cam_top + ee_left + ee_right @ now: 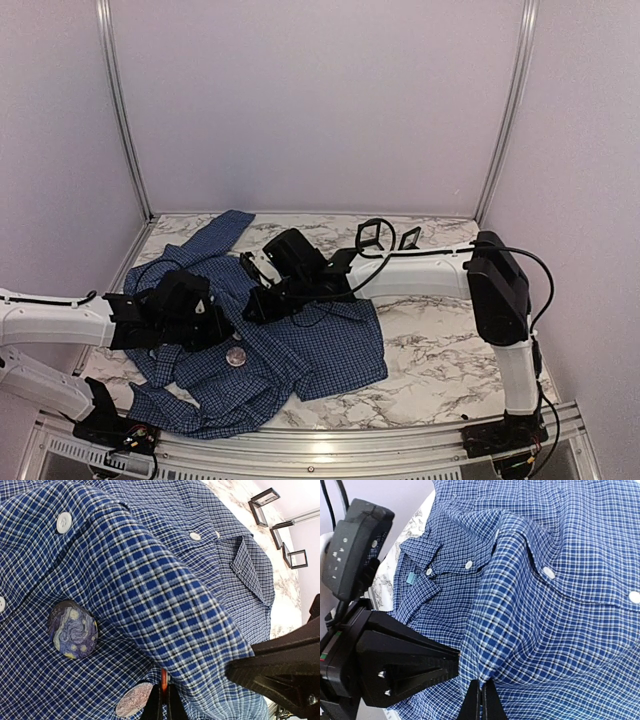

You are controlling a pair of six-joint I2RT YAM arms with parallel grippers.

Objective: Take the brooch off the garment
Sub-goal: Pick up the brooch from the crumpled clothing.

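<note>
Over garment [330, 350], arms [60, 322] [420, 272] bent inward, left jaws pinching brooch [163, 680] (right jaws: fabric)

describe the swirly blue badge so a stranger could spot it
On the marble table lies a blue checked shirt. In the left wrist view, a round badge sits left of its raised fold. Blue and yellow swirls set it apart from plain white buttons and the paler disc.

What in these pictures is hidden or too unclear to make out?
Left wrist view: only an orange sliver shows between the left fingers; they and a fold of the shirt hide the rest.
Top view: the small disc on the shirt is too small to show its design.
</note>
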